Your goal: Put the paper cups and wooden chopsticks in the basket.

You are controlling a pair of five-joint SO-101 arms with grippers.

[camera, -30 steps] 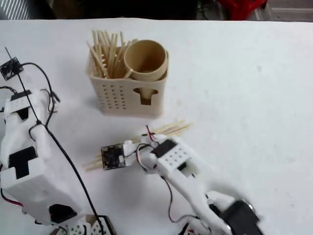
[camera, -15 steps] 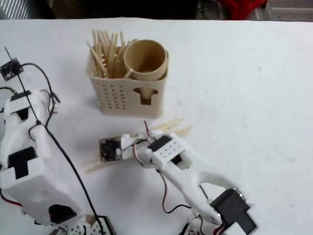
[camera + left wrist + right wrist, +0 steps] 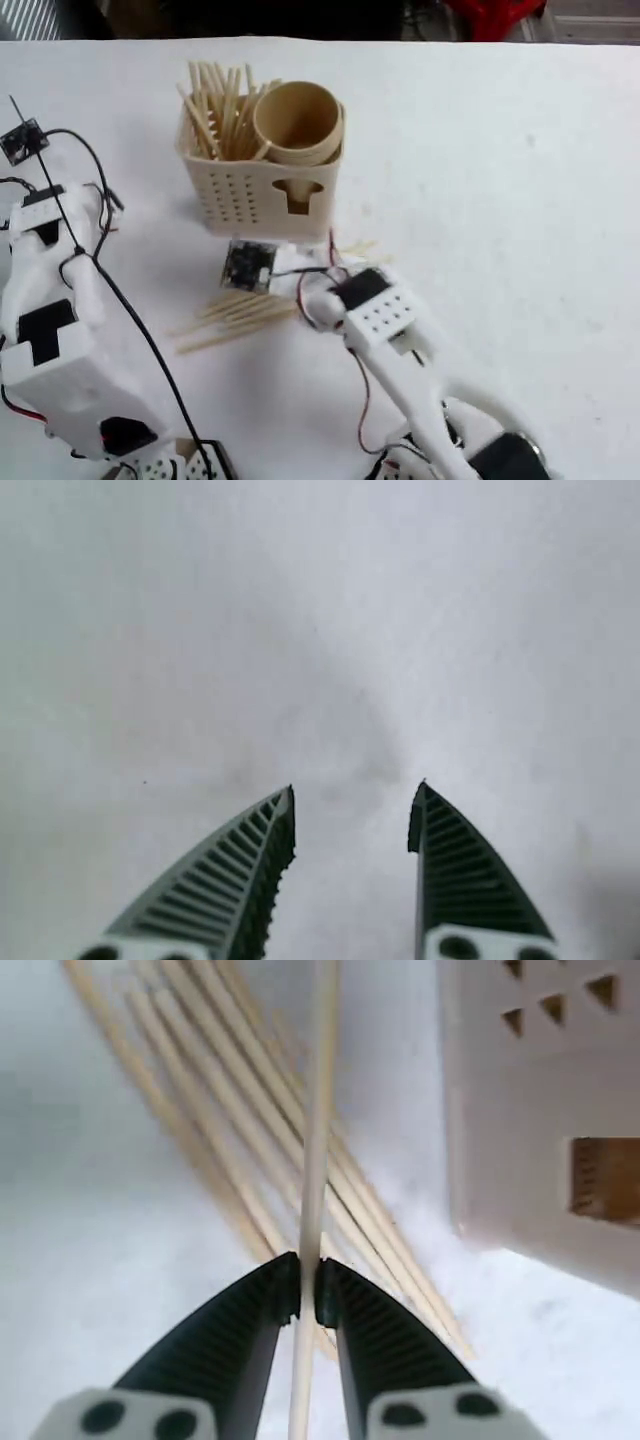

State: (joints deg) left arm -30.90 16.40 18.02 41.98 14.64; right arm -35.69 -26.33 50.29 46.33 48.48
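Note:
The white perforated basket stands at the back of the table with paper cups and a bunch of wooden chopsticks upright in it. Several loose chopsticks lie on the table in front of it. My right arm sits just in front of the basket. In the right wrist view my right gripper is shut on a single chopstick, above the loose chopsticks and beside the basket wall. My left gripper is open over bare table.
My left arm with its black cable occupies the table's left edge. White tabletop stretches free to the right of the basket. A cup shows through the basket's handle hole.
My right arm swung from the middle of the loose chopsticks toward the basket front, now gripping one stick. The left arm stayed still.

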